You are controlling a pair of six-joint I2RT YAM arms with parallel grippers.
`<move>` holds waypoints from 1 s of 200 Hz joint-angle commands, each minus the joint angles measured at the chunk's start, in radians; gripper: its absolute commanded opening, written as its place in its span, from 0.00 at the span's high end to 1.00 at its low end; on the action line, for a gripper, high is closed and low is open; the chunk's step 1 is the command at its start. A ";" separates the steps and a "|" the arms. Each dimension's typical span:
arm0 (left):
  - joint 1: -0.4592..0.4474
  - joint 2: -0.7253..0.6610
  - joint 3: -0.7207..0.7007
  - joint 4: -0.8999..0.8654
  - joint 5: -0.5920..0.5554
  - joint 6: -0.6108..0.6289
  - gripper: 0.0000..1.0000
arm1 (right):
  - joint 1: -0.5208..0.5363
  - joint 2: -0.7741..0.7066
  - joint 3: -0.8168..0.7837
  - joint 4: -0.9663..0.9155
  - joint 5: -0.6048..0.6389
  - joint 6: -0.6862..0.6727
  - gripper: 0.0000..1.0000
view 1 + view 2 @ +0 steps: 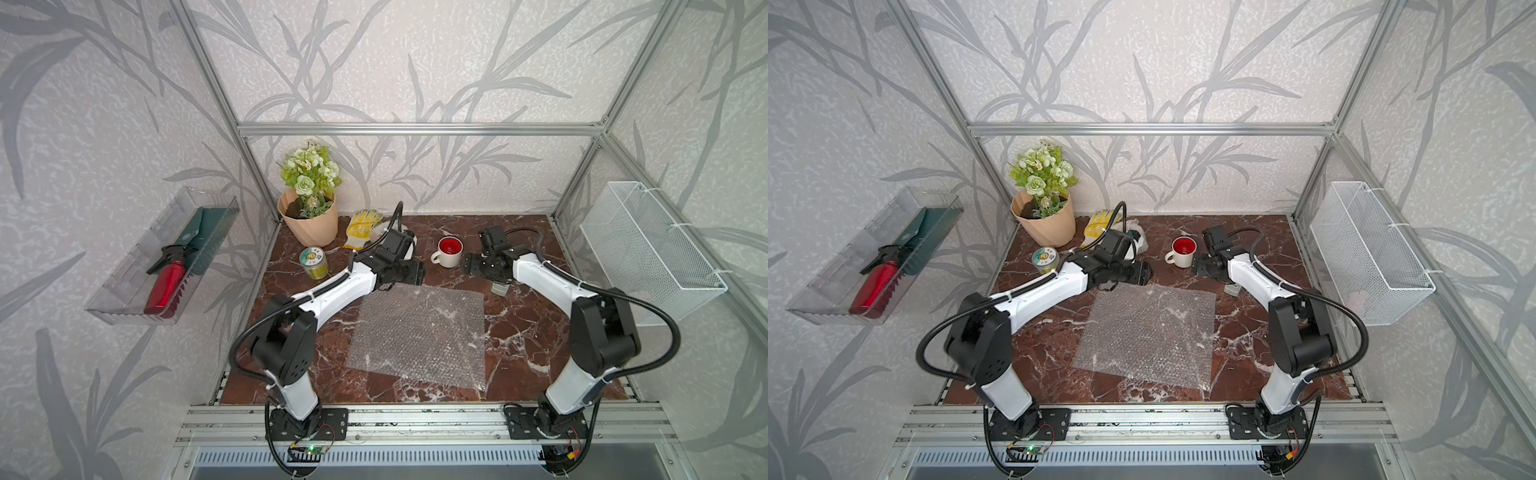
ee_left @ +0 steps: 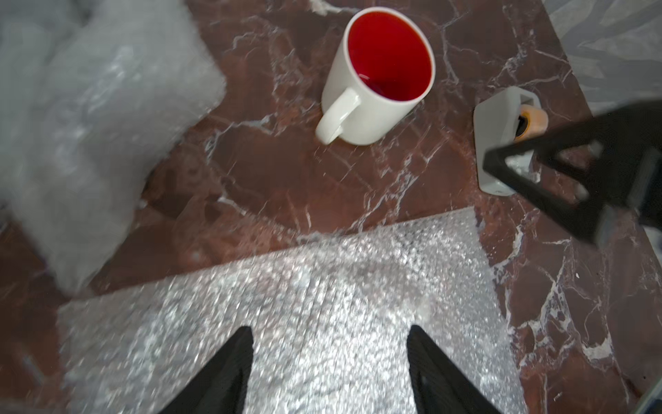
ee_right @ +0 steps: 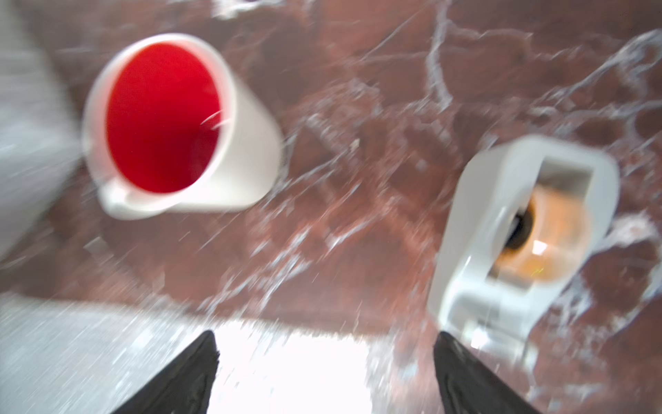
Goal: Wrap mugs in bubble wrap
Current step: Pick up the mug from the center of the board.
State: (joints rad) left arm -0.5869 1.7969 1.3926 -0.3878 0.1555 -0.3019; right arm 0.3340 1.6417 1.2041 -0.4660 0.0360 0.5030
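Left wrist: left gripper (image 2: 329,328) agape, downward

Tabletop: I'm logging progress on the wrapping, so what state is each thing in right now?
Bubble wrap sheet: flat, nothing on it.
White mug: upright, unwrapped, off the sheet.
Bubble wrap bundle: bunched; contents hidden.
Tape dispenser: standing, roll loaded.
Tin can: upright, lid on.
Left gripper: jaws open, empty.
Right gripper: jaws open, empty.
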 commanded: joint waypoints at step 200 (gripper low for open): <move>0.010 0.805 1.059 -0.413 0.113 0.318 0.72 | -0.090 -0.703 -0.299 -0.169 -0.188 -0.084 0.14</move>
State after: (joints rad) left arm -0.5705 2.5961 2.4210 -0.7635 0.2451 0.0036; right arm 0.2527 0.9638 0.9169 -0.6136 -0.1371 0.4328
